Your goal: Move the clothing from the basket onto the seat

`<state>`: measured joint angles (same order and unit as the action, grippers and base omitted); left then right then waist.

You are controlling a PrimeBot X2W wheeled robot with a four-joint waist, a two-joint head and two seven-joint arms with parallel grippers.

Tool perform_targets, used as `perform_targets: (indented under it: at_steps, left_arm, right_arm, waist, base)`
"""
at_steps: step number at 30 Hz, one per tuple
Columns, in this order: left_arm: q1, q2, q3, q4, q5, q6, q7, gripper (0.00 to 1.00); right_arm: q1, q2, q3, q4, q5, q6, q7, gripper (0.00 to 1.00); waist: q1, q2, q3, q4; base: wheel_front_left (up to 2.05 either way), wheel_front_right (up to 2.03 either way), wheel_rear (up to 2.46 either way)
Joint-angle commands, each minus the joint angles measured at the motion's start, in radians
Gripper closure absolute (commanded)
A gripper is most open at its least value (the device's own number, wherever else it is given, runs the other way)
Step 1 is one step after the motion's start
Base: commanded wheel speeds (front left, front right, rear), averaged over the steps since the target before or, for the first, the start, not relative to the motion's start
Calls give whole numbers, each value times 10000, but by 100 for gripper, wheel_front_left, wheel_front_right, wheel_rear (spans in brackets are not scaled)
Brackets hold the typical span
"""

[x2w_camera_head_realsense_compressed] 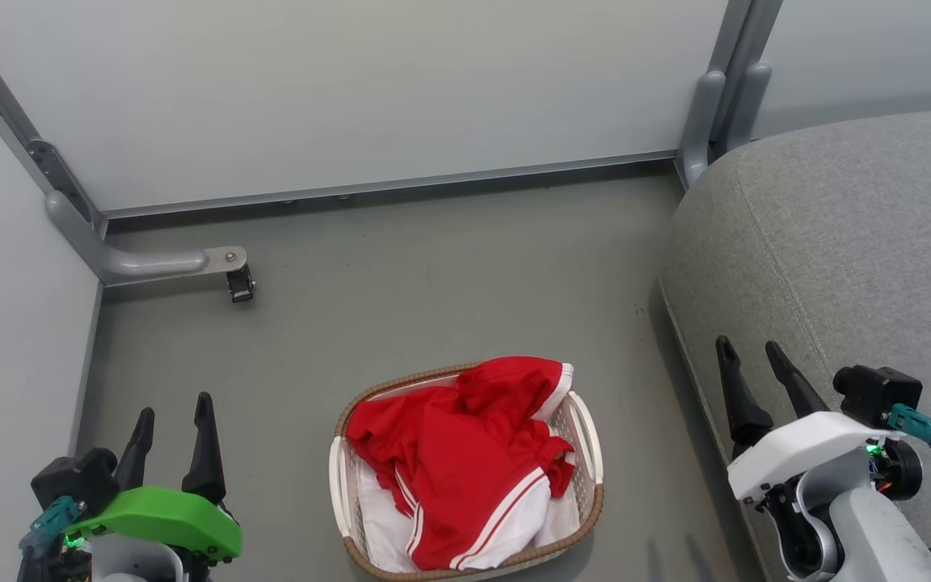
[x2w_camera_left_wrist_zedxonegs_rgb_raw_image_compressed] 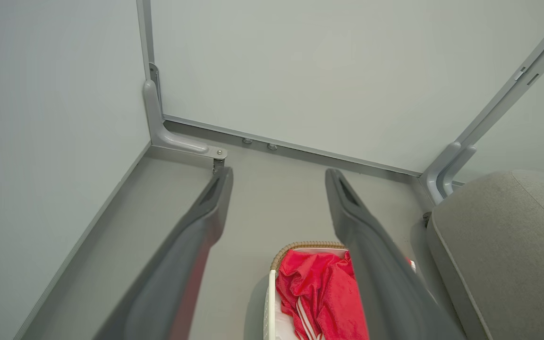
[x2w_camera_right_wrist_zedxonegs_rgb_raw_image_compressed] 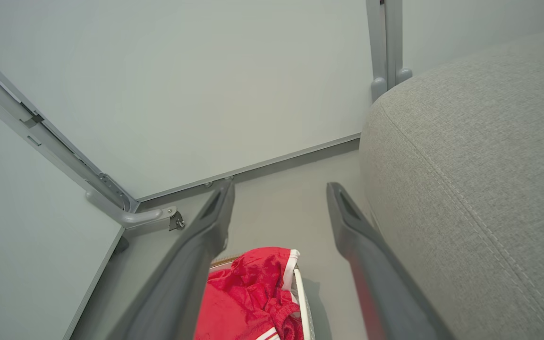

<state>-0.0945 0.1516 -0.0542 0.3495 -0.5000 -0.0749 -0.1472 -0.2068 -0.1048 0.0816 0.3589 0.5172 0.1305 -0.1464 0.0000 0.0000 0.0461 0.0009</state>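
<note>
Clothing (x2w_camera_head_realsense_compressed: 457,453) of soft red fabric is heaped in the oval white perforated plastic basket (x2w_camera_head_realsense_compressed: 341,485) beside the grey upholstered seat (x2w_camera_head_realsense_compressed: 837,242). The left pincer (x2w_camera_head_realsense_compressed: 174,406) and right pincer (x2w_camera_head_realsense_compressed: 748,344) are held released.

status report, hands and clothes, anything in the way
Both open, empty: left hand, right hand. Red clothes in basket on floor, left of seat. Nothing seen in the way.

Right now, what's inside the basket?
Red clothing fills the basket, with a white liner sheet showing under it at the near side. The basket's bottom, and anything beneath the fabric, is covered.
</note>
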Motion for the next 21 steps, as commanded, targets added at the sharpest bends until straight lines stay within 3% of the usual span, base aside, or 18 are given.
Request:
perform_targets:
  at_steps: [1, 21]
  left_arm:
    - [-266, 137, -25, -38, 307, 36, -102, 0]
    - [297, -85, 90, -73, 2017, -145, -578, 0]
  right_arm:
    - [-265, -66, 43, -3, -340, 2, -111, 0]
    - [-250, 72, 158, 644, -2461, 3, -590, 0]
  waist:
    - [0, 0, -4, 8]
    - [0, 0, 59, 55]
  base:
    - [0, 0, 0]
    - [0, 0, 0]
